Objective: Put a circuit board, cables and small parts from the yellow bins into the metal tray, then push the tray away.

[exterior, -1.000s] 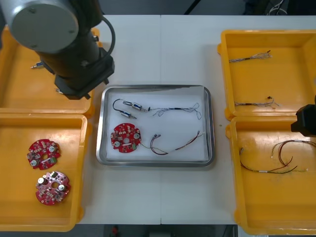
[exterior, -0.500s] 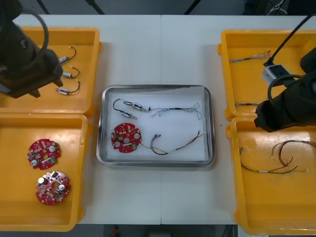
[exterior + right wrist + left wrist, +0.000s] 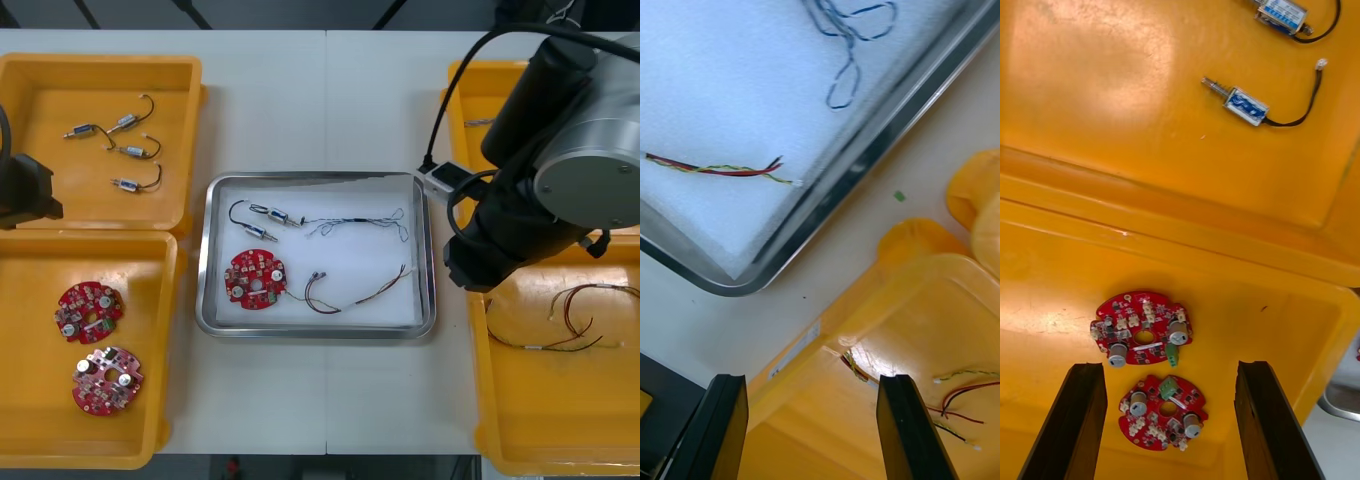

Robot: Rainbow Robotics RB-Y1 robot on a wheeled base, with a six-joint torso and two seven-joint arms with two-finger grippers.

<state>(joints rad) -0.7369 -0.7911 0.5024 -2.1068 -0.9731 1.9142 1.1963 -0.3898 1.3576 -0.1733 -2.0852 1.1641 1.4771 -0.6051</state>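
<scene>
The metal tray lies mid-table, white inside. It holds a round red circuit board, two small metal parts on a black cable, a twisted blue and white cable and a red and yellow cable. My right arm hangs over the right bins, close to the tray's right edge. The right gripper is open over the rim of the near right bin, with the tray's corner beyond its fingers. My left gripper is open above two circuit boards in the near left bin.
The far left bin holds several small metal parts on black cables. Near right bin holds red and yellow cables. The far right bin lies partly under the right arm. The left arm sits at the table's left edge.
The left arm has drawn back from beside the tray to the far left edge. The right arm has swung in from the right edge to the tray's right side.
</scene>
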